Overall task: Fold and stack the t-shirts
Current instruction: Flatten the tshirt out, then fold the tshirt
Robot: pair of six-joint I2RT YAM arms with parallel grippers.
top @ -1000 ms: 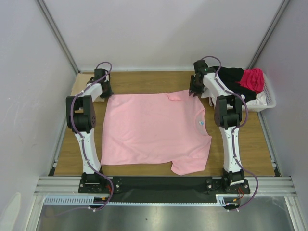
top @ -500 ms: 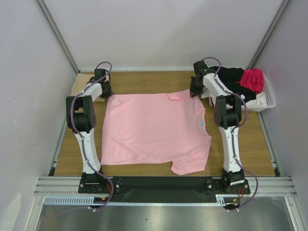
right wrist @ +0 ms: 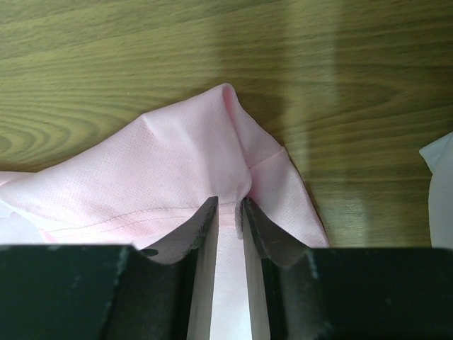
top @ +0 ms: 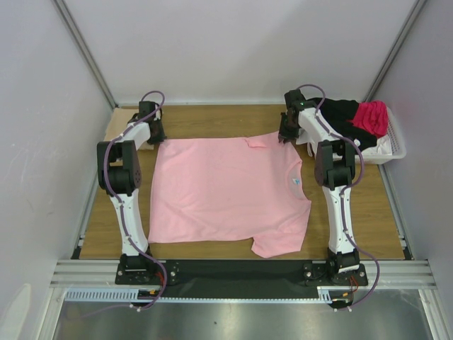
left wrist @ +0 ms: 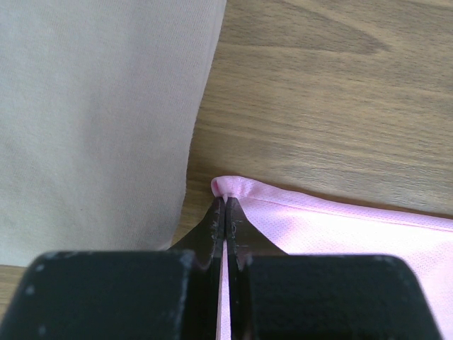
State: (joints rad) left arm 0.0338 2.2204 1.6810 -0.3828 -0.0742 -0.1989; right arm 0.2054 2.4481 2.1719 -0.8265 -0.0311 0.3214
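Observation:
A light pink t-shirt (top: 226, 191) lies spread flat on the wooden table, collar to the right. My left gripper (top: 154, 136) is at its far left corner. The left wrist view shows that gripper (left wrist: 225, 202) shut on the pink hem corner (left wrist: 233, 188). My right gripper (top: 286, 134) is at the far sleeve. In the right wrist view it (right wrist: 228, 205) stands narrow, with a puckered fold of pink cloth (right wrist: 177, 177) between its jaws, not yet pinched. A tan t-shirt (left wrist: 92, 120) lies just left of the left gripper.
A white basket (top: 395, 145) at the far right holds a black shirt (top: 340, 113) and a magenta shirt (top: 371, 117). A white edge (right wrist: 442, 191) shows right of the right gripper. The tan cloth (top: 117, 131) sits at the table's far left corner.

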